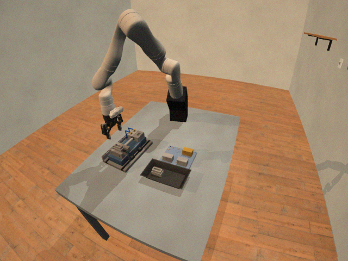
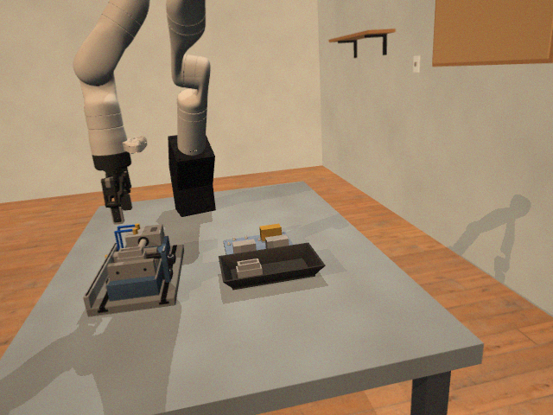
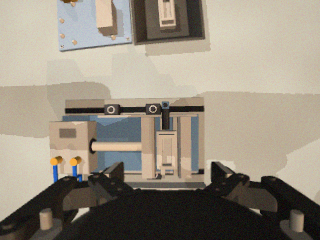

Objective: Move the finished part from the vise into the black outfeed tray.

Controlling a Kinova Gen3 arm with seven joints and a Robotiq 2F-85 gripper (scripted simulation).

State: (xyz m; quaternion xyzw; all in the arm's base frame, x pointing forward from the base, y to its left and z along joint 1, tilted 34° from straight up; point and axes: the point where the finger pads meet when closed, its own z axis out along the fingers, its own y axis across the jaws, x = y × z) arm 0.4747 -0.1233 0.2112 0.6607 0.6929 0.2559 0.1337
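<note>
Right now we are in the approach, so our job is to line up well before going down. Our gripper (image 2: pixel 117 209) hangs with its fingers spread wide and nothing between them, above and off to the outer side of the vise (image 2: pixel 134 272), level with the end that holds the block, away from the blue hoses (image 1: pixel 128 130).

Our target, the pocketed block (image 3: pixel 166 151), sits in the vise between the two jaws, with its long side running across the screw rod (image 3: pixel 117 146); the wrist view shows it about centred left to right but ahead of the fingers, so we should shift forward until it sits between the fingers.

We judge that the fingers must come down on the two free faces of the block, not the faces the jaws press on, so we may need to turn the wrist first. Whether the jaws are slack enough to let go we cannot tell.

We should lift straight up, then carry it to the black tray (image 1: pixel 181 181), whose bare half lies beside the block already there (image 1: pixel 157 171). The blue plate (image 1: pixel 193 159) with plain blocks is not our goal.
</note>
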